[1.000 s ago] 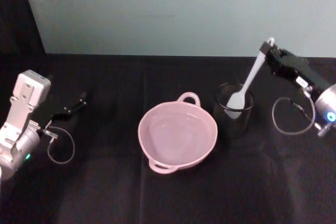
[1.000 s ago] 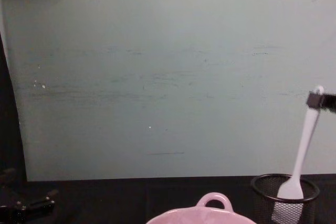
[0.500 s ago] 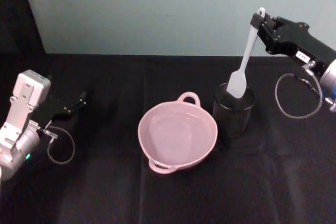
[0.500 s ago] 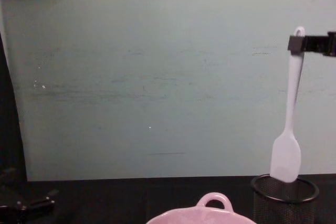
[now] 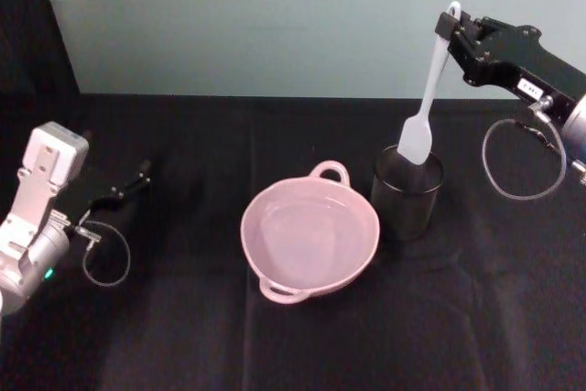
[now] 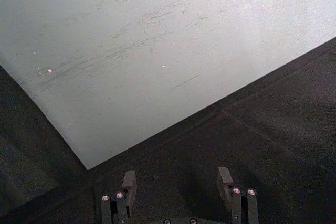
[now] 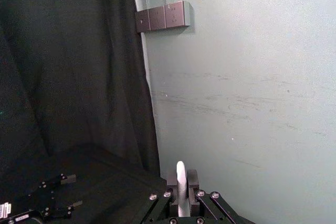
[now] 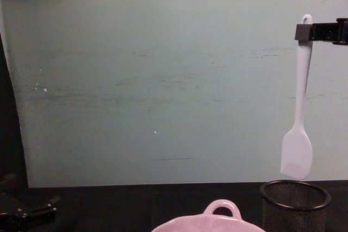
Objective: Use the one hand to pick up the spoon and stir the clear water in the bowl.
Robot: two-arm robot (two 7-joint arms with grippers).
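The white spoon (image 5: pixel 432 80) hangs nearly upright, its flat head just above the rim of the black mesh cup (image 5: pixel 407 197). My right gripper (image 5: pixel 455 32) is shut on the spoon's handle end, high at the right. From the chest, the spoon (image 8: pixel 302 80) dangles from the right gripper (image 8: pixel 305 31), head clear of the cup (image 8: pixel 294 206). The handle tip of the spoon (image 7: pixel 180 174) pokes up between the fingers in the right wrist view. The pink bowl (image 5: pixel 247 226) holds clear water, left of the cup. My left gripper (image 5: pixel 142 174) rests open at the far left.
A black cloth (image 5: pixel 183 336) covers the table, and a pale green wall (image 5: pixel 256 25) rises behind it. The bowl's loop handle (image 8: pixel 221 208) shows at the chest view's bottom edge. Grey cable loops hang by each wrist. The left gripper's fingers (image 6: pixel 128 182) stand wide apart over cloth.
My right gripper has risen with the spoon, lifting its head out of the mesh cup until it hangs above the rim. The left arm has not moved.
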